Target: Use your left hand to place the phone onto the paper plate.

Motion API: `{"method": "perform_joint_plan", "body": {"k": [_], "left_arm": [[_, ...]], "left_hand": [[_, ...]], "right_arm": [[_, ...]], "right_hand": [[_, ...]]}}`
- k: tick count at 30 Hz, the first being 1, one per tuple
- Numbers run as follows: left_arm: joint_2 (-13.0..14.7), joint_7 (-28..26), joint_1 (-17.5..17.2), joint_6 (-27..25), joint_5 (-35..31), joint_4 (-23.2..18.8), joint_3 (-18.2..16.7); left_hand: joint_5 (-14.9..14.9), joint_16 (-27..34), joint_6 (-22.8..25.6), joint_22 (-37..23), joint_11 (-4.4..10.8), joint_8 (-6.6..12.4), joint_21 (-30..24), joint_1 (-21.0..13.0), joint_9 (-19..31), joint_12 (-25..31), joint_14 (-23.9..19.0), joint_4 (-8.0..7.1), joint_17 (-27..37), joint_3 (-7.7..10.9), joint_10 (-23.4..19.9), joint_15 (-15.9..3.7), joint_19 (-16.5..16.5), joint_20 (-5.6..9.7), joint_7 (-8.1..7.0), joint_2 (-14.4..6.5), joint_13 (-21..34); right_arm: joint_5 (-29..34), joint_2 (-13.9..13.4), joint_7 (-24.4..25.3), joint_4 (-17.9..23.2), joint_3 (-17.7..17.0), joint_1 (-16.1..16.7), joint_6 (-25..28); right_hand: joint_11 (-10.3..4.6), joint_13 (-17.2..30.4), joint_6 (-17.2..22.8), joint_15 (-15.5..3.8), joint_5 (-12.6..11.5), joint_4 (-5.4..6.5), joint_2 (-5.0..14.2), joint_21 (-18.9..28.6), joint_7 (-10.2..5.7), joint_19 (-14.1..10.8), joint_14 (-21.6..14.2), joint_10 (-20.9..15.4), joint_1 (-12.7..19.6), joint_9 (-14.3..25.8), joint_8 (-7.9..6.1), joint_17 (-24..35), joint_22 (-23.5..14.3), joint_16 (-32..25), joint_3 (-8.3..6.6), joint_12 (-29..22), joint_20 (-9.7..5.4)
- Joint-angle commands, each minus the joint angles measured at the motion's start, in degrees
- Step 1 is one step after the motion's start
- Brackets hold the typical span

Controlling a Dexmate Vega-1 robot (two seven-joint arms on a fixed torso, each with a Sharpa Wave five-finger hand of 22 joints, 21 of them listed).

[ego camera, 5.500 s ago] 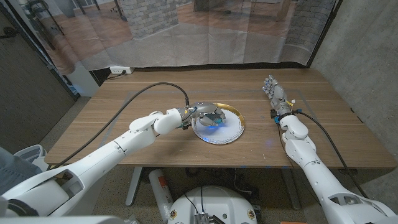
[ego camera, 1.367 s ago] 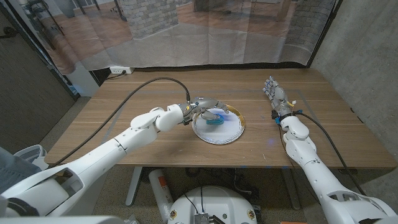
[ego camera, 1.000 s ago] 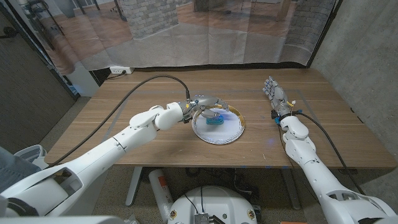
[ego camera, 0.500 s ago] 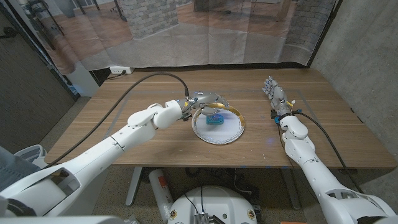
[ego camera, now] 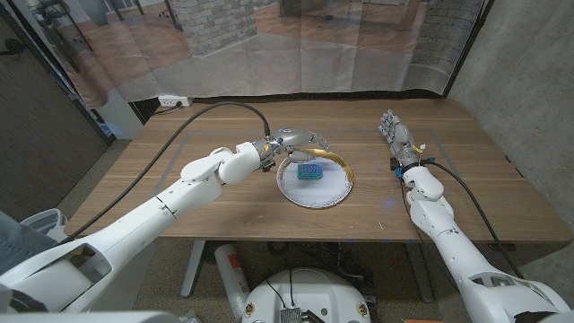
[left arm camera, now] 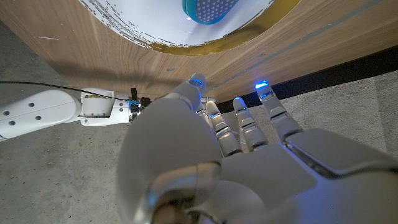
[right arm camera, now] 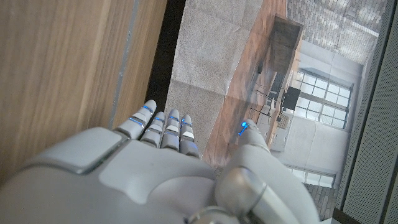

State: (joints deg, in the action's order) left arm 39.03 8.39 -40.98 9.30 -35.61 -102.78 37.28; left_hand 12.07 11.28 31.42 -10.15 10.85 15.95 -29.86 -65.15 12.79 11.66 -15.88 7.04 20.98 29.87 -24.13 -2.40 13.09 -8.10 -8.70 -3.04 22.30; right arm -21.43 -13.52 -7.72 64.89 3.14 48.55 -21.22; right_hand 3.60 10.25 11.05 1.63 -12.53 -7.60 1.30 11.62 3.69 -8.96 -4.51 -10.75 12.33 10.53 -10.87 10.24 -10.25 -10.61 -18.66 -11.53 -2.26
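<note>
**Clearing the left hand from the plate without disturbing the phone**

Judging from how things lie, the placing is done and the step in hand is the retreat. On the left of the head view, the white robot left hand (ego camera: 300,140) is seen above the far-left rim of the round white paper plate with a gold edge (ego camera: 335,192), its fingers (left arm camera: 242,118) spread and holding nothing. The small blue phone with a dotted back (ego camera: 310,170) lies inside the plate, toward its far-left part, apart from the hand. A clean retreat is best made upward and leftward, so that the light plate is not caught at its rim and dragged across the brown wooden counter (ego camera: 179,188). Further right, the white robot right hand (ego camera: 395,135) is held upright near the counter's far right, fingers extended side by side, empty; no move is called for there.
</note>
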Motion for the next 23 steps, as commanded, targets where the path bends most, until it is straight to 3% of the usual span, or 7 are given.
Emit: {"method": "perform_joint_plan", "body": {"k": [1, 23], "left_arm": [[0.62, -1.42, -0.95, -0.46, -0.49, -1.77, -1.31], [0.86, -1.37, -1.80, -0.82, -1.40, -3.64, -1.73]], "left_hand": [[-0.05, 0.44, 0.21, -0.11, -0.09, -0.21, 0.11, 0.34, -0.03, 0.28, -0.54, 0.12, 0.02, 0.17, -0.41, -4.25, -0.13, -0.39, -0.11, 0.08, 0.12], [-0.18, 0.49, 0.50, -0.11, -0.14, -0.20, 0.60, 0.76, -0.09, 0.33, -0.53, 0.12, -0.55, 0.25, -0.52, -4.34, -0.16, -0.43, -0.26, 0.06, -0.31]], "right_arm": [[0.07, -0.14, 0.37, 1.02, 0.24, 0.57, 0.14], [-0.22, -0.72, 0.97, 3.74, 0.54, 2.31, 0.98]], "right_hand": [[0.16, 0.15, 0.63, -0.08, 0.15, -0.33, 0.01, -0.12, -0.11, -0.43, -0.42, -0.41, 0.72, 0.27, -0.37, 0.16, -0.26, 0.03, 0.05, -0.31, -0.84], [0.05, 0.15, 0.63, -0.17, 0.17, -0.30, 0.07, -0.12, -0.10, -0.43, -0.43, -0.36, 0.89, 0.27, -0.35, 0.18, -0.27, 0.02, 0.04, -0.28, -0.82]]}}
